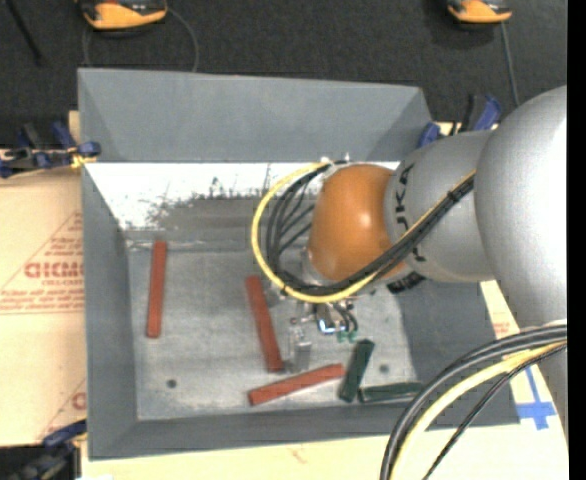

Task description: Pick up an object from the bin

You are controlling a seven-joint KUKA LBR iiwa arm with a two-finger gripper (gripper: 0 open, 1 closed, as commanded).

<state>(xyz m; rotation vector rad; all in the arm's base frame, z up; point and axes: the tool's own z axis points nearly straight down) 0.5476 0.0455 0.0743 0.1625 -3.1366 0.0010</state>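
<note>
Left red stick lay lengthwise up the floor of the bin, well apart from the tool. Slanted red stick ran from upper left to lower right at mid-floor, its lower half just beside the tool on that side; it was judged the nearest pick. Low red stick lay nearly level below the tool. The tool hung low beneath the orange wrist cover; whether it was open or closed could not be told, and nothing was seen held. Tilted dark green stick and level dark green stick lay to its lower right, near enough to crowd a descent.
</note>
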